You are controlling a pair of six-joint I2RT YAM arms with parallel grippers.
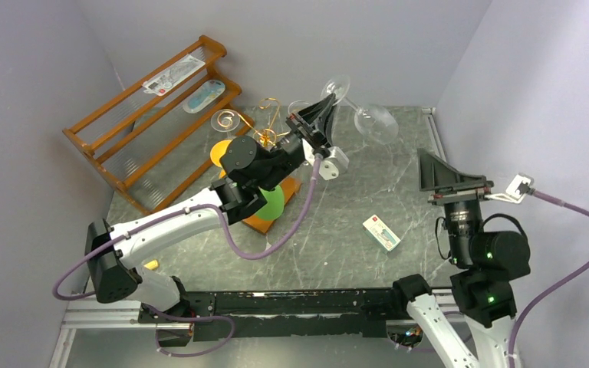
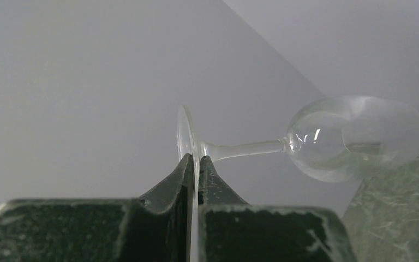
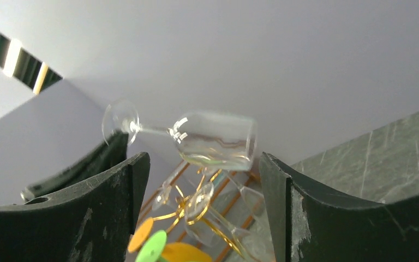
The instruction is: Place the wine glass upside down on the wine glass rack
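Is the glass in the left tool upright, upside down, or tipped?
Upside down, at a tilt: the glass has its stem slanting steeply down, foot edge pinched in the left tool, bowl hanging down at a slant.

Clear wine glass (image 2: pixel 354 136) tilted upside down midair, foot pinched in left tool (image 2: pixel 197 164); gold scroll-wire rack (image 1: pixel 270 134) upright nearby.

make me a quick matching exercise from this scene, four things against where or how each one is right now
1 wine glass
2 right gripper
3 wine glass rack
4 white box

a open, empty
b flat on the table
c foot pinched in the left gripper
d gold scrolled wire

Pairs: 1-c, 2-a, 3-d, 4-b
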